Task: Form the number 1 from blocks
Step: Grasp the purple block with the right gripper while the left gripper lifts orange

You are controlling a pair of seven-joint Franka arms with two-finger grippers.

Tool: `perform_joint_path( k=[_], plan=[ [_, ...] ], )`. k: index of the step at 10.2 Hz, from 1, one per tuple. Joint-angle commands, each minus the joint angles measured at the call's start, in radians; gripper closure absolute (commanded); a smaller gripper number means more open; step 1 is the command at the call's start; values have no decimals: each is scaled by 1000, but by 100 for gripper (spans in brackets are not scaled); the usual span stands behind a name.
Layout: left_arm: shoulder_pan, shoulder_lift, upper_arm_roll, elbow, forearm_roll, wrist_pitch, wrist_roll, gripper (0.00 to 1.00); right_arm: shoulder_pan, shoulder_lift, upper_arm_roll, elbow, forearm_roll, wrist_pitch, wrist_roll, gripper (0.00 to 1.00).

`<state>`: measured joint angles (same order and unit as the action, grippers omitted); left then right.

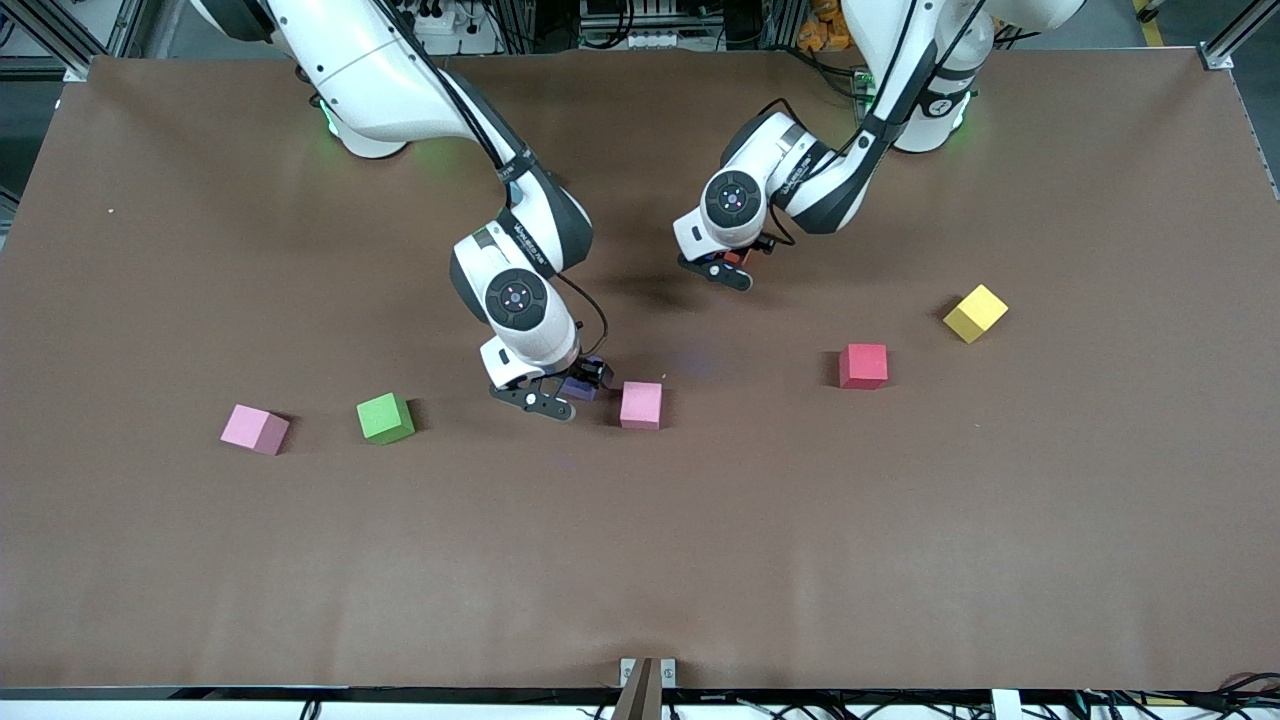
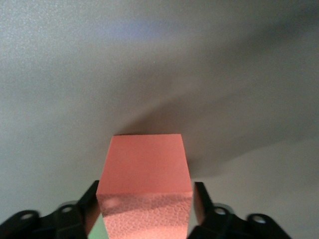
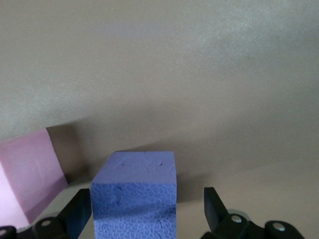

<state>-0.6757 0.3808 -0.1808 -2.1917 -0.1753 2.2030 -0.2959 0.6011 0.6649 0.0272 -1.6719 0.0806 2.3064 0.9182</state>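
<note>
Your left gripper [image 2: 144,211] is closing on the orange block's flat sides; the right gripper [image 3: 147,214] stands wide around the purple block [image 3: 135,196]; light, soft foam, so squeeze gently.

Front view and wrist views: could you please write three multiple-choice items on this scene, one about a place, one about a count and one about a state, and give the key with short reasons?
1. Which block lies closest to the purple block?
A. green block
B. yellow block
C. pink block

2. How many pink blocks are on the table?
A. one
B. two
C. three

3. How is the right gripper?
A. open, fingers either side of the purple block
B. shut on the red block
C. open over the yellow block

Key:
1 C: in the front view that pink block lies right beside it.
2 B: a second pink block lies toward the right arm's end.
3 A: the right wrist view shows a gap between one finger and the block.
</note>
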Motion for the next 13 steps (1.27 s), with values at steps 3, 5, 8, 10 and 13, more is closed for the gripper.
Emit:
perform_joint_path(
  k=[3,5,8,10,13],
  plan=[
    [25,-16,-6,1,-159,15,-75,40,22,15,-4,-5,8,24,47,59],
    [30,-22,-6,18,-242,18,-159,37,20,15,-4,-5,8,24,83,100],
    [2,-11,-6,46,-289,61,-279,37,14,-25,-4,-29,7,7,32,100],
    [-56,13,-6,49,-289,108,-308,37,-10,-92,-4,-61,7,-37,-30,100],
    [-116,52,-5,81,-286,132,-315,35,-102,-169,-4,-66,7,-132,-192,100]
  ],
)
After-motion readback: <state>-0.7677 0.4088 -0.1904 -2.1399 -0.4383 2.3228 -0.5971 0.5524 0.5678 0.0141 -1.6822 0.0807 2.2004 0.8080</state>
